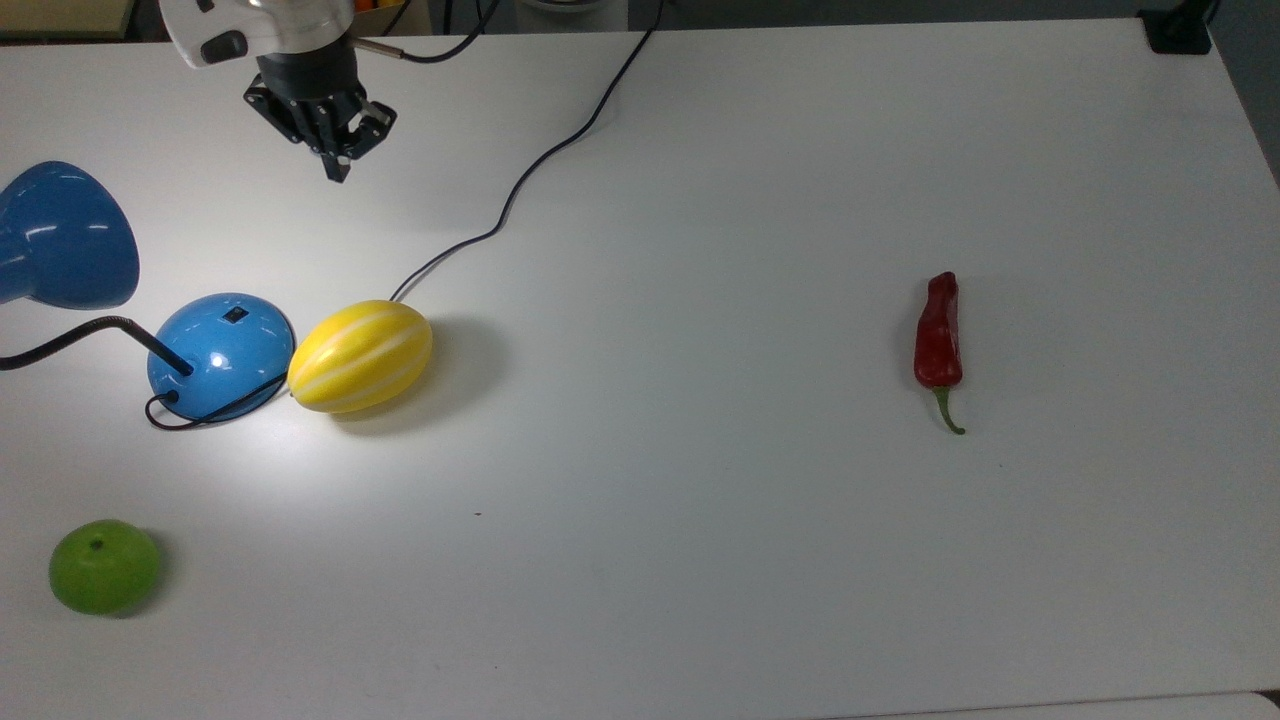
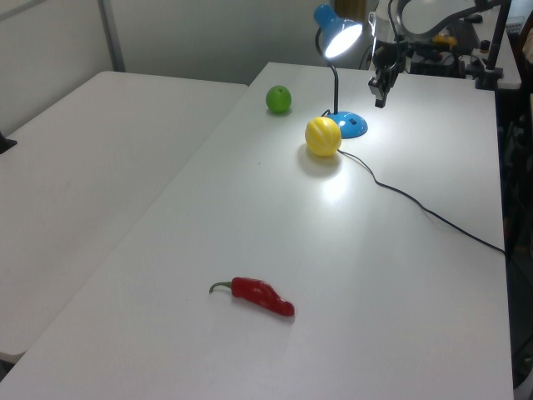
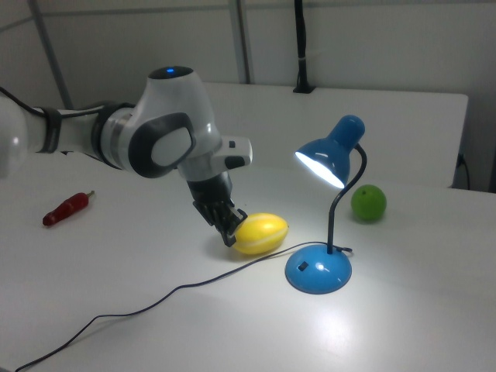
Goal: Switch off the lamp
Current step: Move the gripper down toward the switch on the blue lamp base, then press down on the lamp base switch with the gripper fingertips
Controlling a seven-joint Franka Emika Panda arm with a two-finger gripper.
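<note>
— On the table (image 1: 760, 560), where did we find the lamp (image 1: 222, 342)?

— Near the top view's left edge. Its blue base sat just beside the melon (image 1: 360, 355), perhaps touching it; we could not tell. The shade (image 3: 325, 156) was lit, throwing a bright patch on the table, and the small switch (image 3: 303, 266) sat on the base's dome.

— And the gripper (image 1: 336, 172)?

— We saw it hanging above the table, well apart from the base, toward the top view's upper edge, its fingers pressed together and holding nothing.

— Anything else?

— We noted the cord (image 1: 520, 180) running off the far edge, an apple (image 1: 104, 566) near the lamp, and a chili (image 1: 939, 335) well apart on the top view's right.
</note>
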